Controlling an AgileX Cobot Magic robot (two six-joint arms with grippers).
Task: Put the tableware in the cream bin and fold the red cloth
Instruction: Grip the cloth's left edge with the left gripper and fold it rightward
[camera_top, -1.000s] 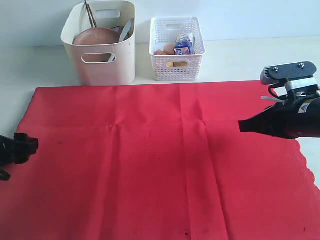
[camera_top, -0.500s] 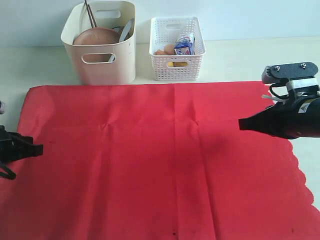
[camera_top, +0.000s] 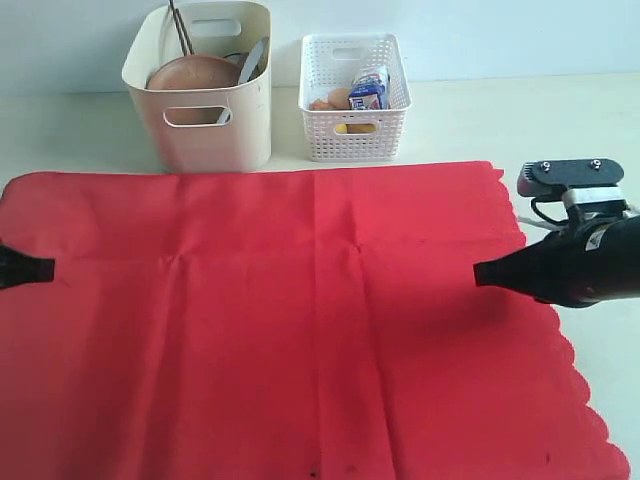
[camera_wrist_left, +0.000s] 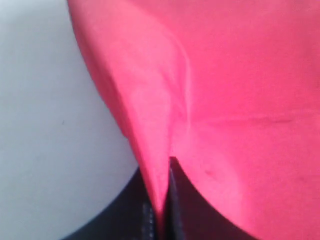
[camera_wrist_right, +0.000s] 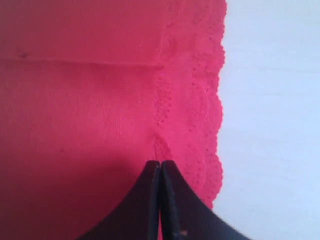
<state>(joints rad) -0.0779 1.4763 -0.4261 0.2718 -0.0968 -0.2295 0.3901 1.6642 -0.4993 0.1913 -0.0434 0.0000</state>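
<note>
While the red cloth (camera_top: 300, 330) lay spread flat over the table (camera_top: 500, 110), filling the near part of the scene, you had an arm at each end of it. Your left gripper (camera_top: 48, 268) was clenched on the plain left edge, with a ridge of fabric drawn up between its jaws, as the left wrist view showed plainly. Your right gripper (camera_top: 480, 272) was closed tight over the opposite side, just inside the scalloped edge (camera_top: 545, 330). A small pucker sat at its tip, but no fabric was caught there.

The cloth looked thin, soft and light, so it would probably sag and crease wherever it hung free and slide easily on the smooth top. The best hold, I judge, was a pinch at an edge or corner, with both ends lifted together so the fold fell straight.

Just beyond the cloth's far edge stood the cream bin (camera_top: 205, 135) with the brown plate (camera_top: 192, 72), chopsticks (camera_top: 180, 28) and a knife (camera_top: 252, 58) inside, so that half looked done. Beside it, the white basket (camera_top: 352, 135) held a milk carton (camera_top: 370, 88).
</note>
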